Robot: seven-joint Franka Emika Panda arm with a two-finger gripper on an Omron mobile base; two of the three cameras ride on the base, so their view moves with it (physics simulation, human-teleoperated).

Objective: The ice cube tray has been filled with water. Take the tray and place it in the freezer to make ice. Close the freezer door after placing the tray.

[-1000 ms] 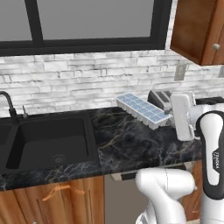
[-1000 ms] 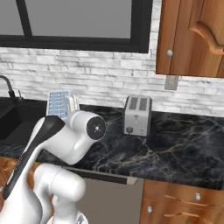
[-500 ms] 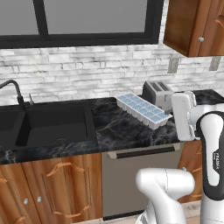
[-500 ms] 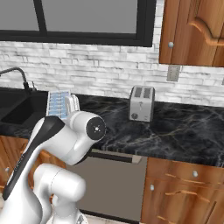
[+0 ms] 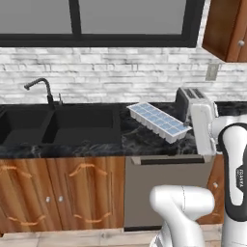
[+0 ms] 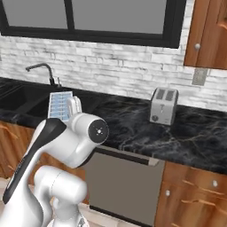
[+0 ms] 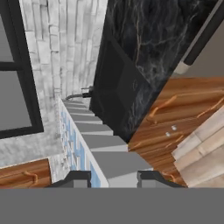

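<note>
Jaws pinch one short end of the small white rectangular plastic ice cube tray (image 7: 94, 153), the two dark fingertips (image 7: 74, 178) pressed against its sides in the hand view, so the grip looks firm; the tray (image 5: 158, 121) hangs in the air above the black marbled bench (image 5: 144, 142), clear of it, not resting; its long axis runs straight out from the jaws, away from the white arm (image 5: 236, 169) and toward the black double sink (image 5: 58, 125), roughly level in the left base view; seen from the right base view the tray (image 6: 60, 105) stands up behind the arm's elbow; pale-blue water (image 5: 161, 119) sits in two rows of square cells, though I cannot count the cells with confidence; there is one tray, one silver two-slot toaster (image 6: 163, 105) just beyond it on the bench, one black faucet (image 5: 41, 89), one grey dishwasher front (image 6: 119, 186) below; the freezer lies outside these frames, so the coming move, as I judge it, is a carry with the tray kept level, its free end leading, before any door is closed.
</note>
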